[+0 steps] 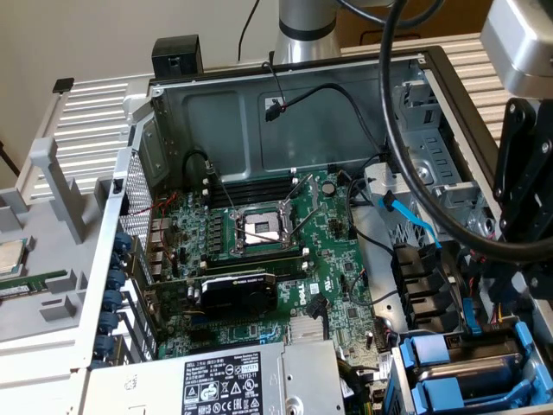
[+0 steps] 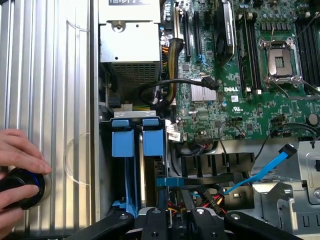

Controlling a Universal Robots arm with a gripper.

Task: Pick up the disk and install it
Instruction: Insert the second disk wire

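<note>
My pincer (image 2: pixel 175 212) is empty; the silver hard drive in its bright blue plastic carrier (image 2: pixel 152 165) is edge-on just ahead of my fingers, already seated in the drive bay's slot (image 2: pixel 124 145).

"DELL" is read in white on the motherboard (image 2: pixel 235 90). Small print and cert. marks on the PSU label (image 1: pixel 220 385) are seen, probably too fine to read.

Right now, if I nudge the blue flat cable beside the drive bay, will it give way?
Probably: the blue flat cable looks thin and curves loosely, so it is likely floppy and light. Its connector end appears unplugged, so it may swing or snag.
</note>
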